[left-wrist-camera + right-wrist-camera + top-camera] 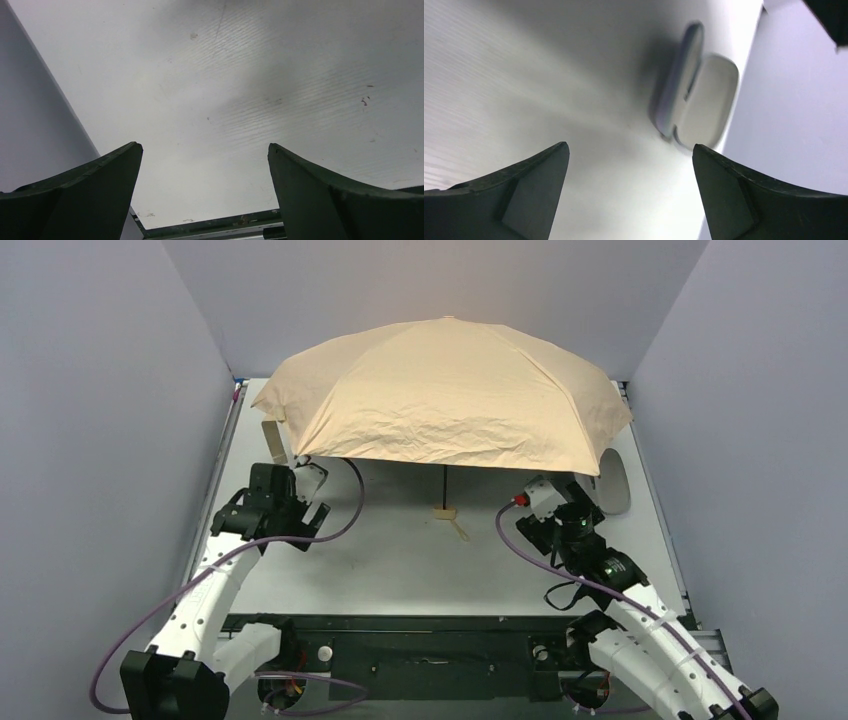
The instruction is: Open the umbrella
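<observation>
- The umbrella (450,390) is spread wide over the far half of the table (400,570), its canopy taut and its shaft (444,485) running down to the handle (444,510) on the surface; the task looks done or nearly so. The main risk is that the whole thing tips or rolls, since neither arm holds it and it seems to balance on that one small foot; whether the far rim also rests on the table is hidden.
- The left gripper (204,146) has its jaws wide apart with only bare table between them, and it sits just under the canopy's near-left edge; lifting straight up could catch the cloth or a rib and flip the umbrella.
- The right gripper (630,145) is likewise wide and empty, close under the near-right edge; the same snag could happen there, so a low pull-back toward the bases seems safer.
- The sleeve (612,485) lies by the right wall, partly under the canopy rim; a sideways sweep of the right arm could push it off the table edge.
- The strap (459,530) trails from the handle toward the arms; a finger hooking it would drag the handle out.
</observation>
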### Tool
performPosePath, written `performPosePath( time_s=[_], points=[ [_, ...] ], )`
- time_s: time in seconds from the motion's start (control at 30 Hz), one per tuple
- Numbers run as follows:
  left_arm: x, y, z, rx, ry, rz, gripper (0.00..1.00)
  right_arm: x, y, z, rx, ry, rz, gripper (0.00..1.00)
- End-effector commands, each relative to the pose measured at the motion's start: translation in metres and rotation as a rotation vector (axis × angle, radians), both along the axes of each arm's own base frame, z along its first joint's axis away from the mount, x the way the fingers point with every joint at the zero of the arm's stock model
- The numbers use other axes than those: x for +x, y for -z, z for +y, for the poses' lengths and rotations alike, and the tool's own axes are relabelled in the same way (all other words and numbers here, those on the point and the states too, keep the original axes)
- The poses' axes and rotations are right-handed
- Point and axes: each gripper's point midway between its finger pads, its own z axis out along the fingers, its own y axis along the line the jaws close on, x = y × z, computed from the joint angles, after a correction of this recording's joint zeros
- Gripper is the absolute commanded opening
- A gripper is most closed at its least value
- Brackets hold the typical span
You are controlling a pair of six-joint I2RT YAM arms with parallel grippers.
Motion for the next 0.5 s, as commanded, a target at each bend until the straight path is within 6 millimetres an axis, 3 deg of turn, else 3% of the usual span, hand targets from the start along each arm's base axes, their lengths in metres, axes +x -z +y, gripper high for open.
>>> performPosePath(
  time_s=[0.0, 0.17, 0.47],
  points=[
    [0.02, -0.001, 0.013, 0.01, -0.062, -0.085, 0.97, -0.013, -0.009, -0.051, -0.114, 0.155, 0.025, 0.89],
    [0.023, 0.007, 0.019, -0.057, -0.145, -0.077, 0.97, -0.024, -0.006, -0.08, -0.115, 0.262, 0.043, 0.88],
    [0.028, -0.009, 0.01, -0.138, -0.177, -0.134, 0.97, -0.026, -0.001, -0.082, -0.096, 0.266, 0.044, 0.88]
  ],
)
